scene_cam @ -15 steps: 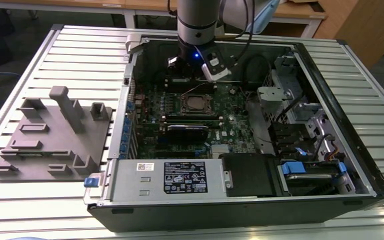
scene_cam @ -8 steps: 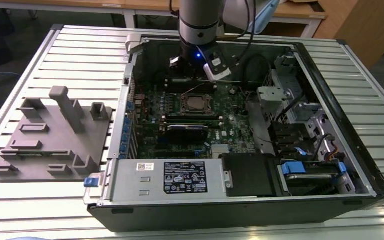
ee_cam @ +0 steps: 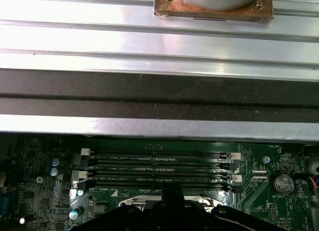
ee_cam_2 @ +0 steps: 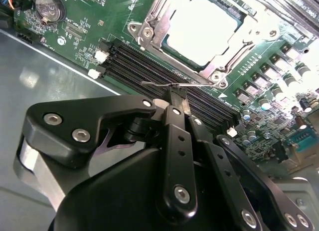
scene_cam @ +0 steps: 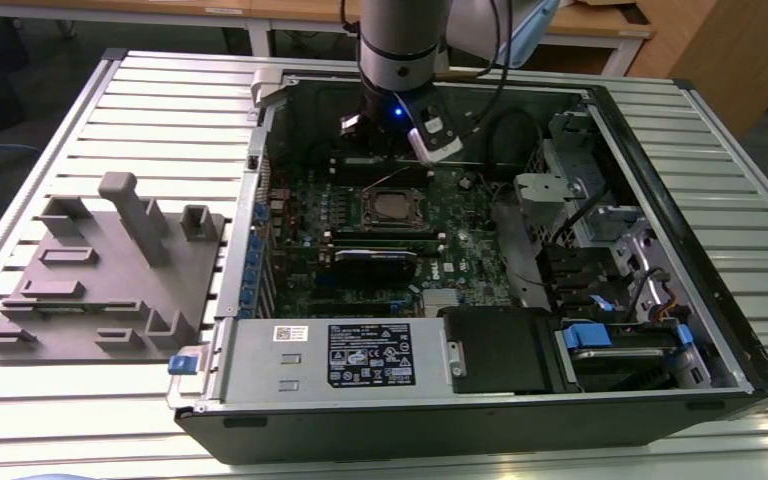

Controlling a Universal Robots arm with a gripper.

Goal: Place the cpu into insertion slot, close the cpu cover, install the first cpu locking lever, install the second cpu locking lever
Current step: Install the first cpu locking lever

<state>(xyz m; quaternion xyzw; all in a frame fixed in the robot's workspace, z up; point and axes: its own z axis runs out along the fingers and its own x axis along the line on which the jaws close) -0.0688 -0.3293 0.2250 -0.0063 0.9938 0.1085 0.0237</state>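
Second wrist view, gripper point(ee_cam_2: 177, 96): black linkage nearest the lens; fingers point(ee_cam_2: 173, 136) pressed together, tips beside a thin wire locking lever point(ee_cam_2: 154, 84).
Second wrist view, locking lever: runs along the edge of the black memory slots point(ee_cam_2: 144, 64), just beside the socket.
Second wrist view, cpu point(ee_cam_2: 202, 29): bright silver top, seated in the insertion slot point(ee_cam_2: 217, 75) on the green motherboard point(ee_cam_2: 84, 21).
Second wrist view, cpu cover point(ee_cam_2: 152, 19): silvery frame lying flat around the cpu's top.
Second wrist view, coin battery point(ee_cam_2: 49, 6): on the board, well apart from the socket.
First wrist view, gripper: dark fingertips against the near memory slot; case wall point(ee_cam: 159, 96) and table slats point(ee_cam: 99, 36) beyond.
Exterior view, arm point(scene_cam: 404, 40): reaches down into the open computer case point(scene_cam: 744, 370); gripper just beyond the cpu.
Exterior view, power supply point(scene_cam: 344, 355): along the case's near edge.
Exterior view, grey fixture point(scene_cam: 104, 270): on the table, toward the exterior view's left of the case.
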